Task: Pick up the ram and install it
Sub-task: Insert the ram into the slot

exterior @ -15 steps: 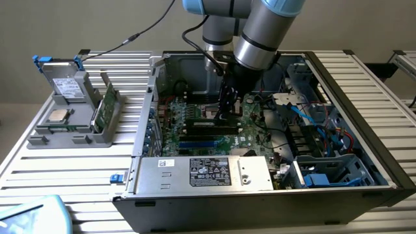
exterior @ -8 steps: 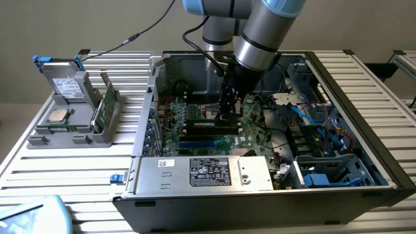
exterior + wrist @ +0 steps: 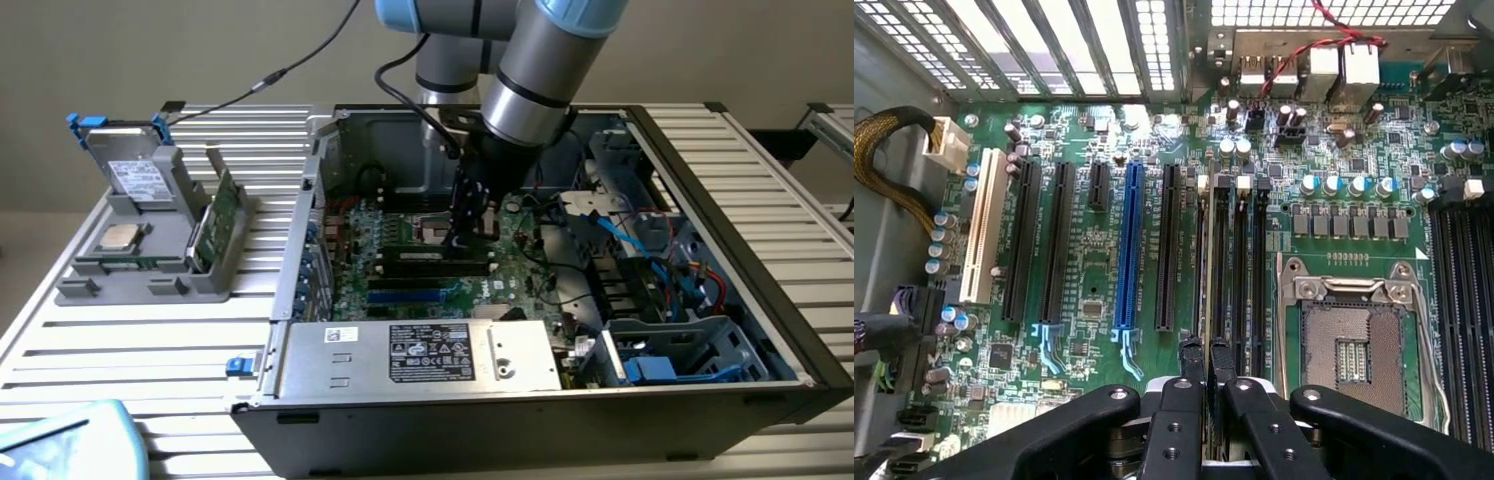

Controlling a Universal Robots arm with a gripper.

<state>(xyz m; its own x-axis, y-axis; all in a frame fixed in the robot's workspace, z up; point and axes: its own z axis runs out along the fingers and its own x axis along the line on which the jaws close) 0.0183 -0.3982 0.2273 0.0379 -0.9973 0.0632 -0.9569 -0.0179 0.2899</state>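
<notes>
wrist view shows us the gripper clamped on the ram, held edge-on along a slot beside the socket. we judge pickup done. whether the ram is pressed fully home we cannot tell.

Slatted table, open computer case, grey tray

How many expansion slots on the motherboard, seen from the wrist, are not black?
2. A white slot beside the braided cable's connector; a blue slot between black slots. The end effector covers part of the board, so others may be hidden.
</notes>
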